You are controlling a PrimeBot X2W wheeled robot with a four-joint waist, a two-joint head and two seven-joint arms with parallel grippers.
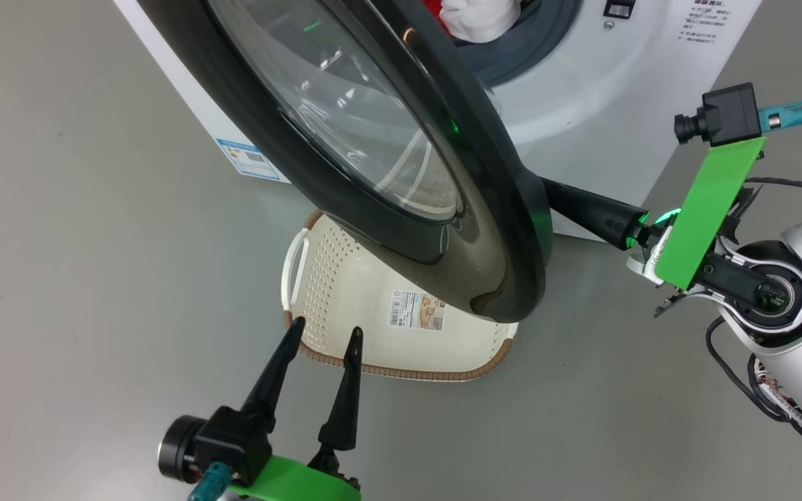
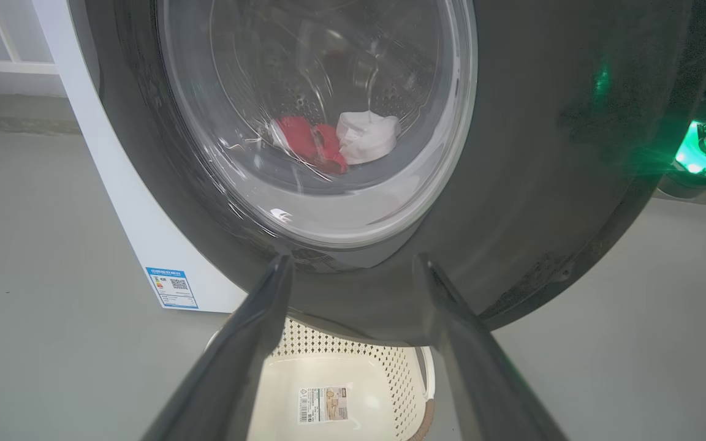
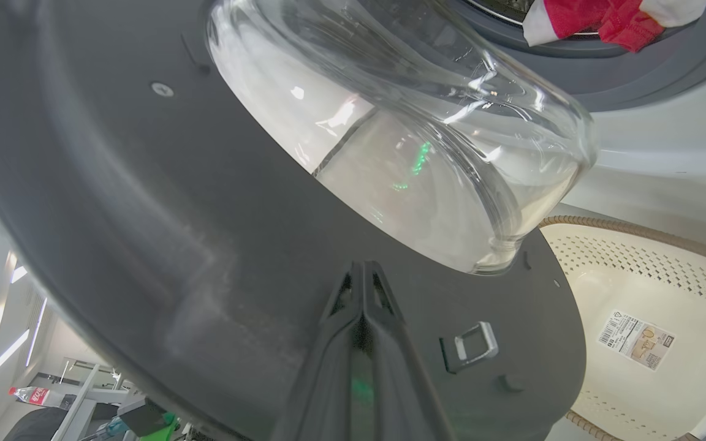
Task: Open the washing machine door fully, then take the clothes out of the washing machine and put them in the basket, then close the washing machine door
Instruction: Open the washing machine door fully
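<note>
Your washing machine door (image 1: 387, 174) is only partly open. Right hand (image 3: 362, 275), shut and empty, presses its inner face at three o'clock; left hand (image 1: 325, 327) gapes empty at seven. Clothes (image 1: 477, 17) remain inside the washing machine (image 1: 582, 104) at twelve; the basket (image 1: 408, 372) is unfilled.

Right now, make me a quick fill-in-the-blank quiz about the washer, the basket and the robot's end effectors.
1. The left end effector is open; the right end effector is ____.
2. The clothes lie in the washing machine, so the basket holds ____ of them.
3. The washing machine door is not closed but ____.
Missing words: shut; none; open.
</note>
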